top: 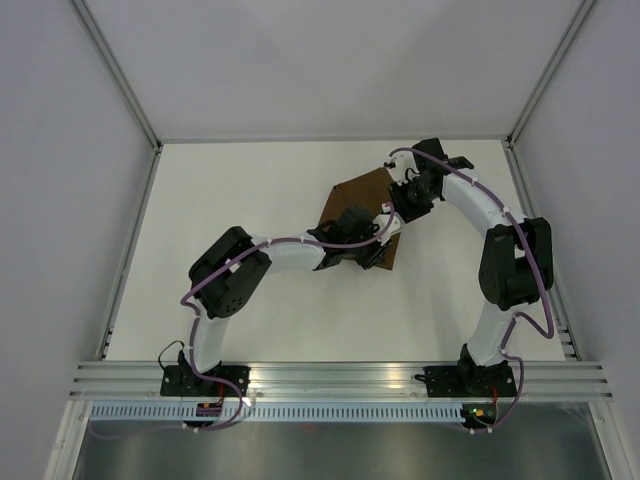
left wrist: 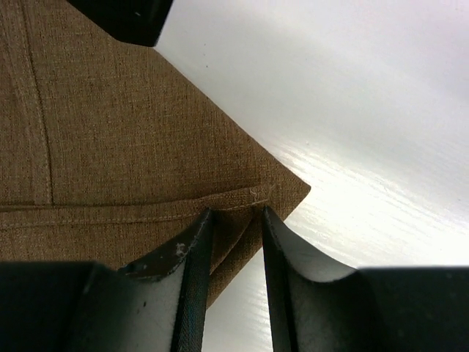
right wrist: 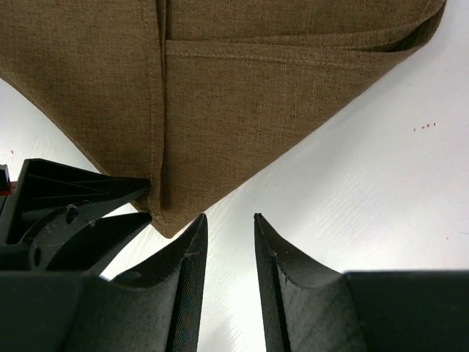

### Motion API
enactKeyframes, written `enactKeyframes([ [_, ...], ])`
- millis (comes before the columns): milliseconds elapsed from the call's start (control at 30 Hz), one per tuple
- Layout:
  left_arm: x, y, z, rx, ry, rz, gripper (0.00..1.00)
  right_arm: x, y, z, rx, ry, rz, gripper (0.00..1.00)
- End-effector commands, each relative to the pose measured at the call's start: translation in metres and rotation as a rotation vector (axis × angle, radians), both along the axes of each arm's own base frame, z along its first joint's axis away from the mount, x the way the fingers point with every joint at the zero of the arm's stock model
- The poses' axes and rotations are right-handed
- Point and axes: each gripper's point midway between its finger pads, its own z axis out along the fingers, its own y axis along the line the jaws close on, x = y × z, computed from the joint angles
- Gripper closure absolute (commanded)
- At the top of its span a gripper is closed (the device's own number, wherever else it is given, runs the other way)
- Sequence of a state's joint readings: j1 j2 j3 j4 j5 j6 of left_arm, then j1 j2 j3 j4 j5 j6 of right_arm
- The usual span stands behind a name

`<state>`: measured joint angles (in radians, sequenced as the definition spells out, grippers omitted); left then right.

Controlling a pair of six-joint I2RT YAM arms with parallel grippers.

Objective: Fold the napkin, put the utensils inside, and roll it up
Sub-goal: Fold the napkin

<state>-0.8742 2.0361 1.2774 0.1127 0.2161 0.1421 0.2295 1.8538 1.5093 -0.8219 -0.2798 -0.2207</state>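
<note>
The napkin [top: 357,193] is a brown cloth lying folded on the white table, seams showing in both wrist views. My left gripper [left wrist: 234,213] is open at its pointed corner, a folded cloth edge [left wrist: 233,242] loose between the fingers, with a gap showing beside it. My right gripper [right wrist: 229,218] is open just off the same point of the napkin [right wrist: 256,88], only bare table between its fingers. From above, the left gripper [top: 384,228] and the right gripper [top: 394,211] meet over the cloth's right side. The utensils are out of view.
The left gripper's dark fingers [right wrist: 73,213] show at the left of the right wrist view, close to the napkin's tip. Part of the right gripper [left wrist: 124,18] shows at the top of the left wrist view. Grey walls [top: 70,150] enclose the white table [top: 250,180].
</note>
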Motion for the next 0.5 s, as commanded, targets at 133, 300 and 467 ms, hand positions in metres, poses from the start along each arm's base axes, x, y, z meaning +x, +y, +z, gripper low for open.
enactKeyframes([
  [133,-0.004,-0.024,0.008,-0.079,0.015,-0.034,0.64,0.0,-0.011,0.012,-0.008,-0.049,-0.011,0.62],
  [300,-0.008,-0.024,0.007,-0.086,0.014,-0.036,0.72,-0.004,-0.014,0.008,-0.008,-0.039,-0.013,0.62],
  [467,-0.012,-0.022,0.014,-0.108,0.004,-0.039,0.77,-0.003,-0.016,0.006,-0.008,-0.038,-0.019,0.62],
])
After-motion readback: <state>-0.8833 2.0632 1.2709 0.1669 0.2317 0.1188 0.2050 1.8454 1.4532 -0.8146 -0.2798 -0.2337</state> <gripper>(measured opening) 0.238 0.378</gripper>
